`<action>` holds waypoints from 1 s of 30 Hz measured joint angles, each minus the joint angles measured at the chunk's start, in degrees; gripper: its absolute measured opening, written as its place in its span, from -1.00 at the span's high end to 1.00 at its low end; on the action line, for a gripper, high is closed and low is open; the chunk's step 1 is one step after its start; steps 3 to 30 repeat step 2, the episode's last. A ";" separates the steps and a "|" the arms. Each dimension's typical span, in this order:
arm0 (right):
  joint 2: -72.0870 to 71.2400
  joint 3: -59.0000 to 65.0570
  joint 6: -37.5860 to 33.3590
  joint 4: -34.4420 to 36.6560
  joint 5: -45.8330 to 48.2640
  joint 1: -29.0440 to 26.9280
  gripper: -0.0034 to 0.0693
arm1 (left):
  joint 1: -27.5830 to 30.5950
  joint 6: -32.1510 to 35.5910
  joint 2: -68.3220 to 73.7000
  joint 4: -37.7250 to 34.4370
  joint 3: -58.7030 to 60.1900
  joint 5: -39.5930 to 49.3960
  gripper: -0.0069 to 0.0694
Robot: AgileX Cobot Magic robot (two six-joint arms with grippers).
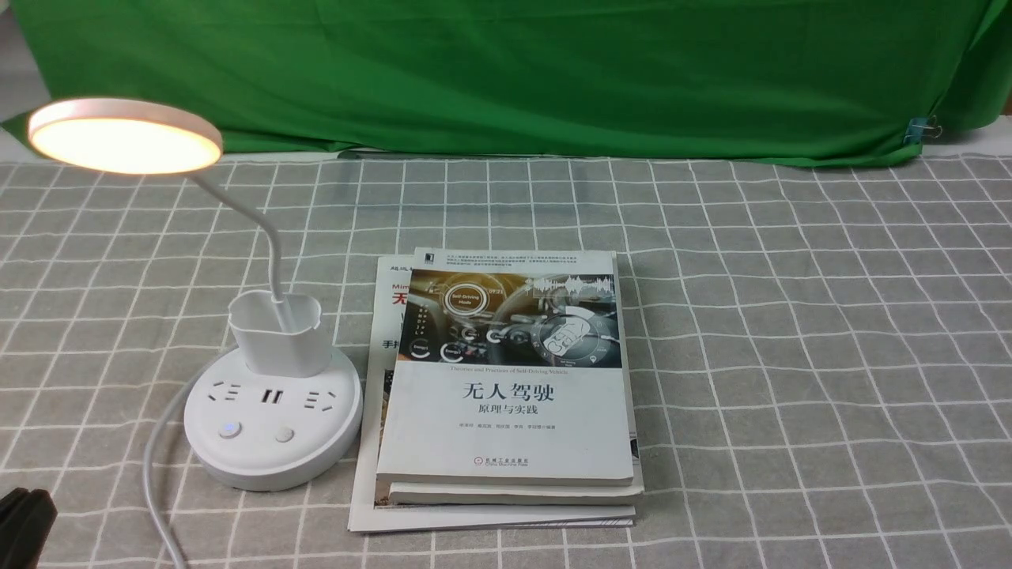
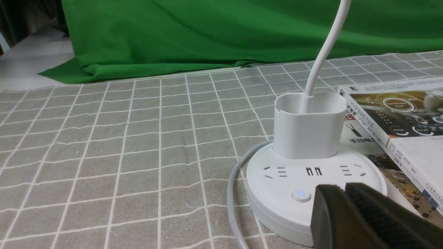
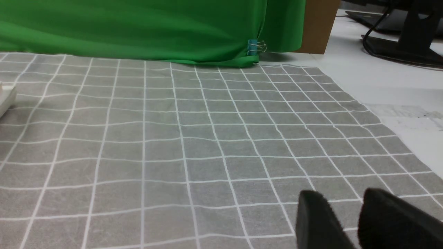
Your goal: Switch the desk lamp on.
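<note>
Black, pad-lined fingers of the left gripper (image 2: 346, 193) sit pressed together with no gap, holding nothing, raised in the air well short of the white plastic desk lamp (image 1: 273, 411), to its near left. In the front view only a dark corner of that gripper (image 1: 24, 525) shows at the near left edge. The right gripper (image 3: 349, 211), well apart over bare grey checked tablecloth (image 3: 173, 138), shows its two fingers narrowly parted and empty.

On the cloth's left side, the lamp's round base carries sockets and two buttons; the left button (image 1: 229, 430) glows blue, the right button (image 1: 285, 435) stays dull. Behind them rises a small white cup (image 1: 281, 332), then a thin bendy neck (image 1: 265, 221) to a flat disc head (image 1: 124, 136), which is lit, so the task appears done.

The lamp looks light and smooth, liable to skid; any press belongs straight down on a button, never on the flexible neck. A grey power cord (image 1: 158, 474) trails off the near side, and a stack of white paperback books (image 1: 506, 387) lies just right of the base. A green cloth backdrop (image 1: 506, 71) closes the scene.
</note>
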 joint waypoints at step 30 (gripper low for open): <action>-0.05 0.00 0.00 0.00 0.00 0.00 0.23 | 0.00 0.00 0.00 0.00 0.00 0.00 0.77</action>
